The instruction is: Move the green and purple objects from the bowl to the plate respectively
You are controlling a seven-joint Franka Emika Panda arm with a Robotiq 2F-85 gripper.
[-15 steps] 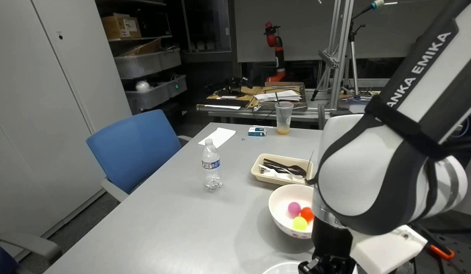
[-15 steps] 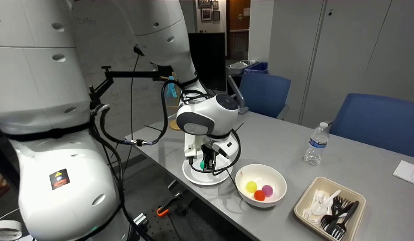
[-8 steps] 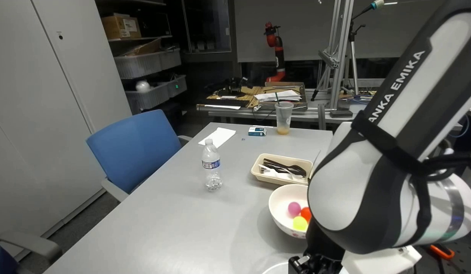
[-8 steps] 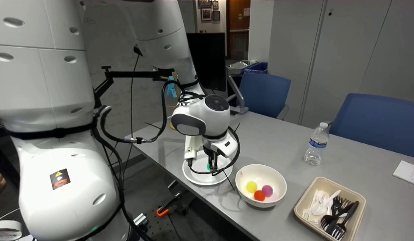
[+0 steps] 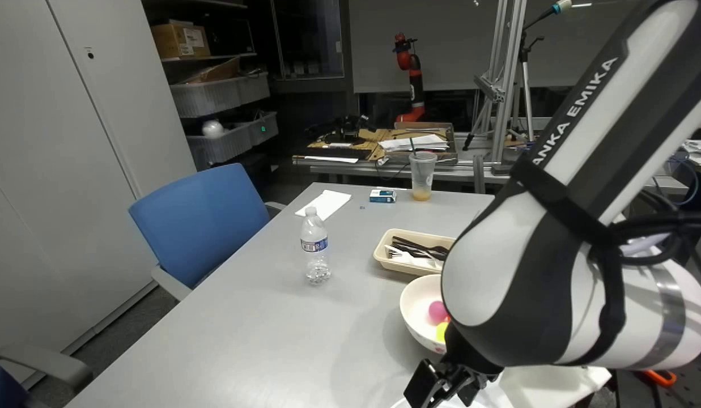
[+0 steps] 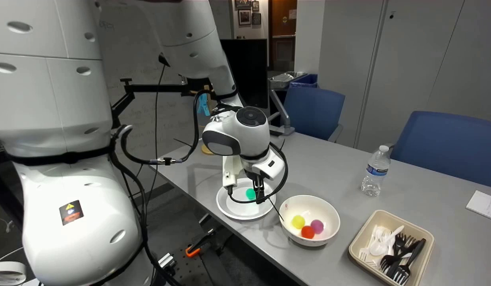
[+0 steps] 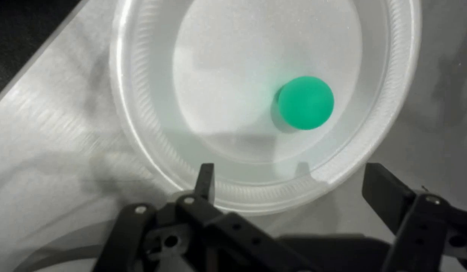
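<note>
Claw [image 7: 292, 177] hangs spread near the plate [image 7: 237, 49], which holds the green ball [image 7: 306, 102] by the robot-side edge of the tabletop [image 6: 328, 171], while the purple ball [image 6: 317, 226] sits in the bowl [image 6: 316, 208].

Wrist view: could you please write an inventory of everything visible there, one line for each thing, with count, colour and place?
plate: 1, white, upper middle, cut off at top
ball: 1, green, on plate, right of its centre
table: 1, grey, under plate
dark area: 1, black, upper left, beyond table edge
curved shape: 1, white, lower left corner, identity unclear
shadows: several, grey, on plate and table
gripper: 1, black, bottom, open
fingers: 2, black, bottom, wide apart
</note>
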